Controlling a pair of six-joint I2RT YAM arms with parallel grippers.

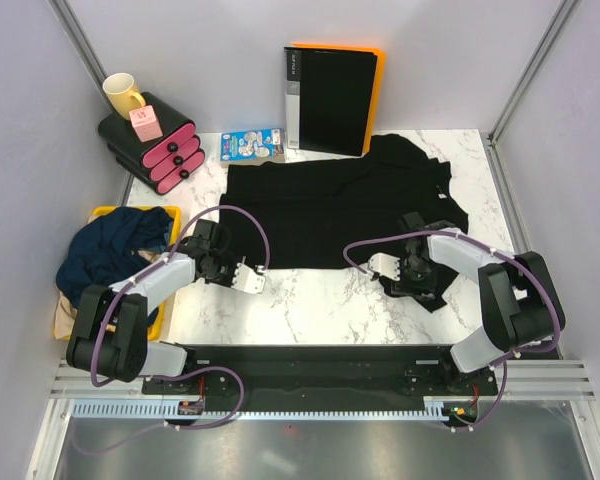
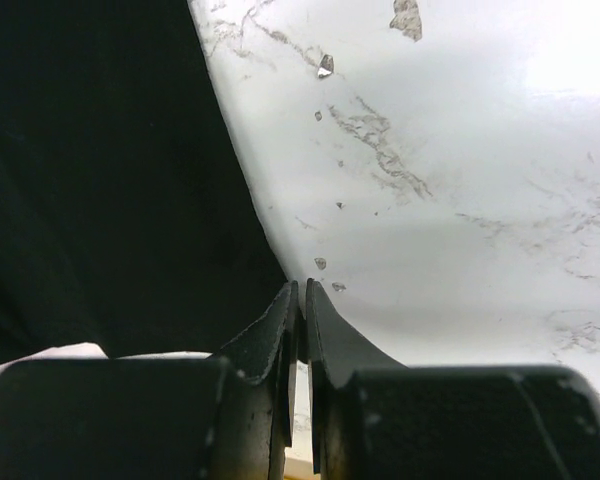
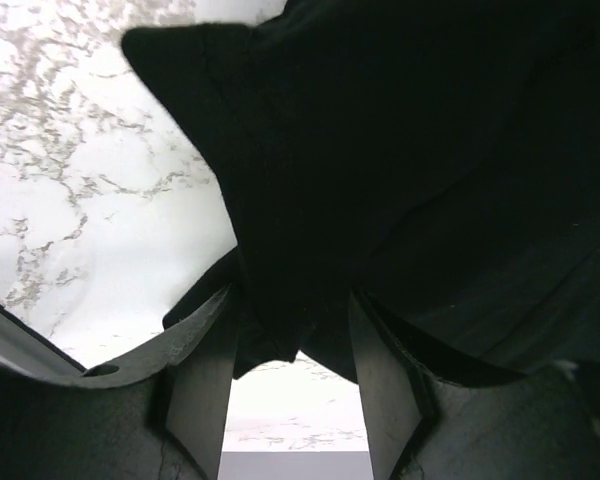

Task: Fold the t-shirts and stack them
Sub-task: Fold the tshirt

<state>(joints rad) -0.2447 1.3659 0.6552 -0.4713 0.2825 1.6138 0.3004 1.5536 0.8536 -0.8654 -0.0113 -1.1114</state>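
A black t-shirt (image 1: pixel 330 205) lies spread across the marble table (image 1: pixel 310 300). My left gripper (image 1: pixel 216 260) sits at the shirt's lower left corner. In the left wrist view the left gripper (image 2: pixel 303 290) has its jaws pressed almost together at the black t-shirt's (image 2: pixel 100 180) edge, pinching the hem. My right gripper (image 1: pixel 417 272) is over the shirt's bunched lower right part. The right gripper (image 3: pixel 295 300) is open, with a fold of the black t-shirt (image 3: pixel 400 150) hanging between its fingers. A navy t-shirt (image 1: pixel 115 240) is heaped over a tan one (image 1: pixel 68 310) at the left.
The heap rests on a yellow basket (image 1: pixel 105 212) at the table's left edge. At the back stand a black binder with orange back (image 1: pixel 330 100), a blue packet (image 1: pixel 252 145), and a black drawer unit (image 1: pixel 155 150) carrying a yellow mug (image 1: pixel 123 95) and a pink box (image 1: pixel 146 124).
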